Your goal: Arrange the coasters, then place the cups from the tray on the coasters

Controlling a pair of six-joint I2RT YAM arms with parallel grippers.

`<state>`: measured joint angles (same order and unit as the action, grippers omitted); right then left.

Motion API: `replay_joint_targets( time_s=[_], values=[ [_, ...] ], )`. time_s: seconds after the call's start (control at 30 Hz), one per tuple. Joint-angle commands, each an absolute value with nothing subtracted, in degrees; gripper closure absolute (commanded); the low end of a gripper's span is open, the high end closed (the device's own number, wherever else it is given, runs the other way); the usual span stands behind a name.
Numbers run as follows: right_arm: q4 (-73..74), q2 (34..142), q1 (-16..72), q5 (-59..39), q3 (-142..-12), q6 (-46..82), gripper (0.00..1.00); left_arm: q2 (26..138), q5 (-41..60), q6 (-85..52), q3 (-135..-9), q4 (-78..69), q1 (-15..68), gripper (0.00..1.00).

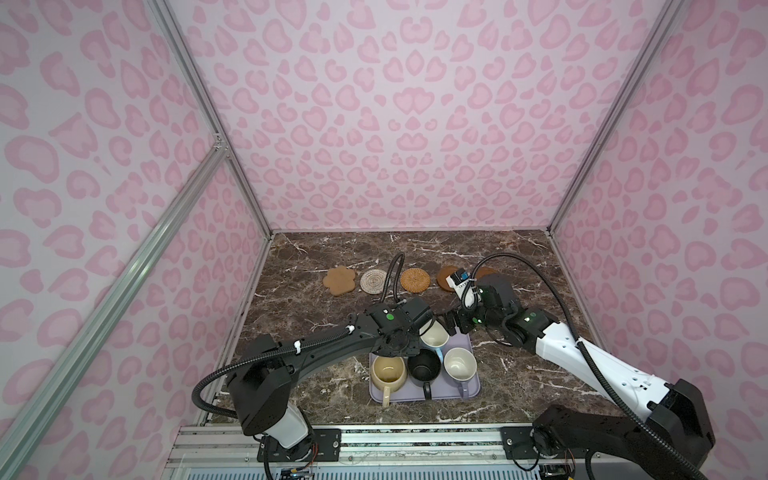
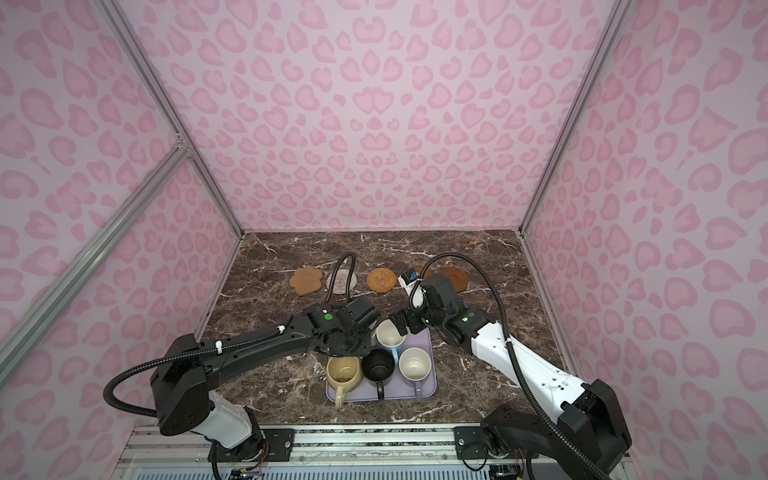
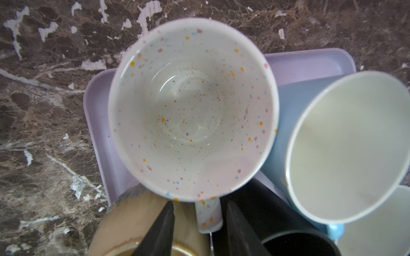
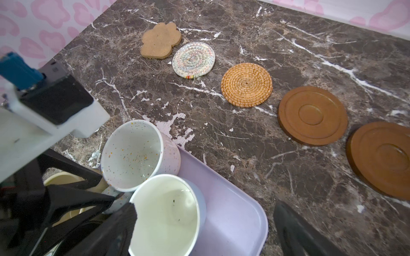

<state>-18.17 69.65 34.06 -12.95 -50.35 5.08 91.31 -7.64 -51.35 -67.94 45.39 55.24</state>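
Note:
Five coasters lie in a row at the back: flower-shaped [image 4: 160, 41], whitish woven [image 4: 194, 59], rattan [image 4: 246, 85] and two brown discs [image 4: 312, 115] [image 4: 381, 159]. All the cups stand on the lavender tray [image 1: 444, 392]: cream-yellow [image 1: 388, 372], black [image 1: 424, 365], lavender [image 1: 459, 363], light blue [image 1: 434, 334] and the white speckled one [image 3: 193, 108], which my left wrist hides in both top views. My left gripper [image 3: 199, 202] straddles the white cup's handle with small gaps on both sides. My right gripper [image 4: 206, 206] is wide open, one finger over the light blue cup [image 4: 164, 217].
The cups are packed close together on the tray, and the two wrists nearly meet above its far edge. Bare marble table [image 1: 332, 316] lies between the tray and the coaster row. Pink patterned walls close in the left, right and back.

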Motion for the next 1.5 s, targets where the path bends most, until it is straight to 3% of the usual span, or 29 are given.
replay_joint_targets(
  time_s=[0.0, 0.47, 0.57, 1.07, 1.37, 1.47],
  values=[
    [-18.0, 69.5, 34.0, -11.3, -49.9, 4.7, 0.02, 92.9, -10.5, -51.8, -69.4, 47.2, 55.3, 0.58],
    [-17.4, 69.4, 33.8, -9.1, -48.9, 5.3, 0.02, 96.7, -9.8, -51.5, -71.1, 47.0, 55.3, 0.62],
    [-17.2, 69.3, 33.8, -9.1, -48.7, 5.4, 0.01, 97.4, -9.3, -51.8, -70.8, 46.6, 55.3, 0.69],
    [-16.3, 69.4, 33.6, -10.0, -47.9, 5.5, 0.02, 98.6, -10.8, -52.7, -70.8, 46.3, 55.4, 0.76],
    [-13.9, 67.0, 33.6, -11.8, -46.6, 5.4, 0.01, 96.9, -13.2, -53.3, -71.1, 47.9, 55.4, 0.99],
    [-12.3, 66.1, 33.6, -13.1, -45.6, 5.7, 0.01, 96.0, -13.6, -53.5, -71.0, 47.9, 55.5, 0.99]
  ],
)
